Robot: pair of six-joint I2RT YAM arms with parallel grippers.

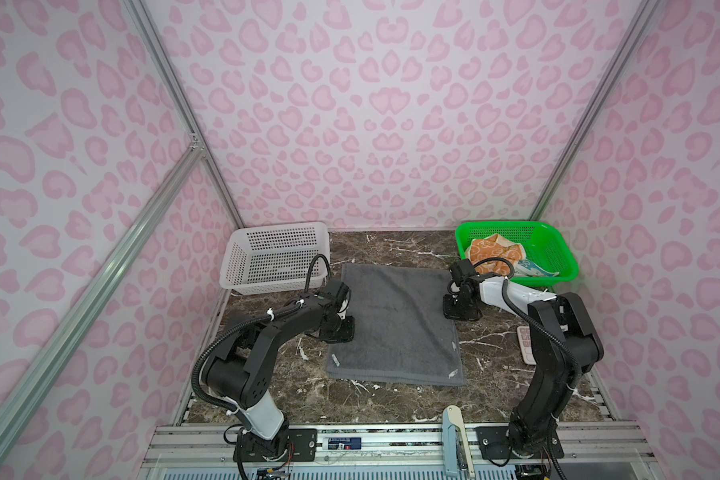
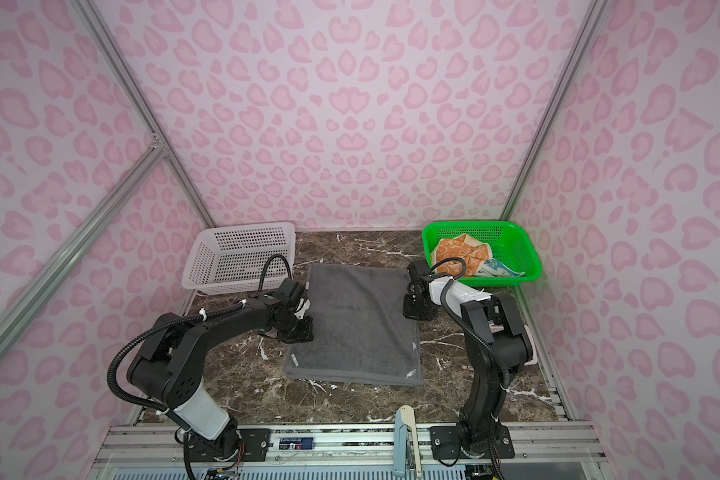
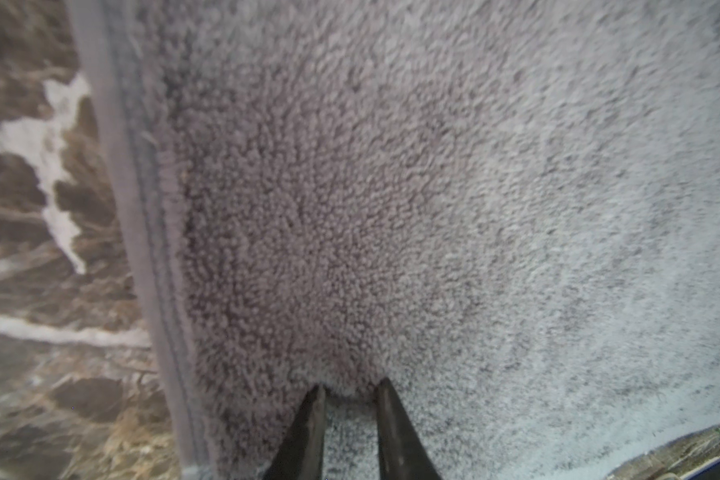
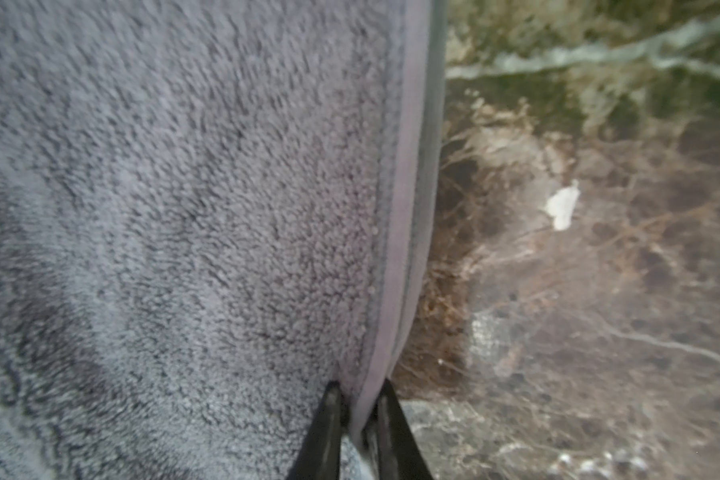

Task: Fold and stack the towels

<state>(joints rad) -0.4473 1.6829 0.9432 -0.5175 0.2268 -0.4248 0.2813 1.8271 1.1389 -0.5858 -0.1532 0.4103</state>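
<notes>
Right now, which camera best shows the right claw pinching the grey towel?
The right wrist view: the right gripper clamps the grey towel's hem. Both top views hide the pinch under the gripper; the left wrist view misses it.

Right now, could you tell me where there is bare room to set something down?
Free: marble between the grey towel and near rail, and between the white basket and green basket. Crowded: both towel sides, at the left tool and right tool.
</notes>
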